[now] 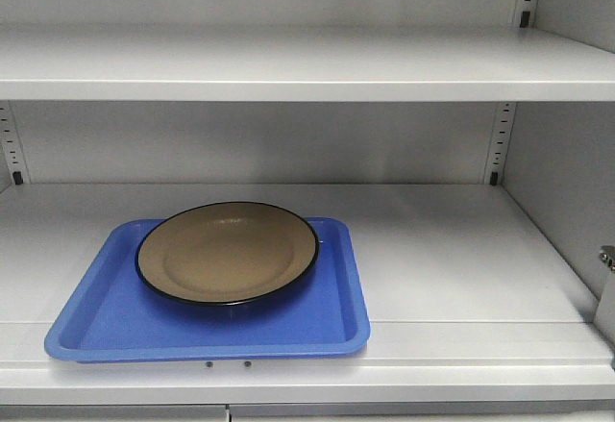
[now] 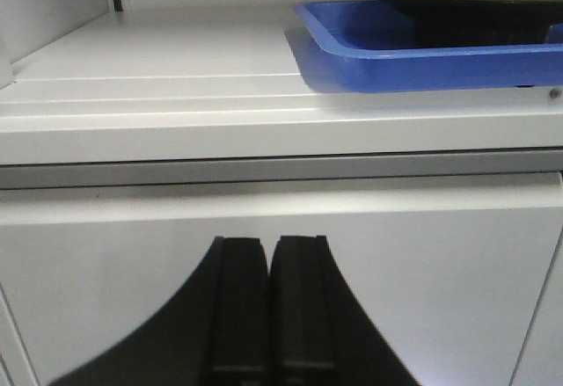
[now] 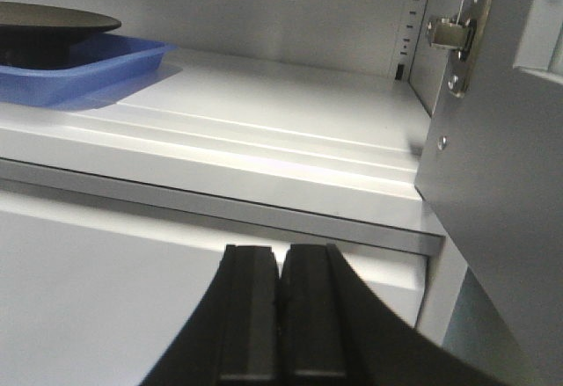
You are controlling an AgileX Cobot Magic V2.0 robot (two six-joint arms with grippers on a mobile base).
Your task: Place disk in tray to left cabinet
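Black and closed, my left gripper (image 2: 267,311) fills the bottom of its wrist view, the two fingers pressed flat together with nothing between them. My right gripper (image 3: 280,316) looks the same in its own view: fingers meeting along a thin seam, holding nothing. Both sit below the shelf edge, in front of a plain white panel, and their lower parts are cut off by the frame.

Above and beyond them, the blue tray (image 1: 317,321) rests on the middle shelf of the left cabinet (image 1: 461,249), left of centre. Its long side runs left to right, parallel to the shelf's front lip, and its front rim lies close to that lip. From the left wrist only a corner and one side of it show.

Inside the tray sits the disk (image 1: 228,252), tan with a thin black rim, upright and open side up, set toward the tray's rear. It hides much of the tray floor. From the wrist views I see it at a low angle, its tan top showing above a dark underside.

Farther back, slotted rails (image 1: 500,143) stand in the rear corners, and a metal hinge (image 3: 456,39) shows at the right.
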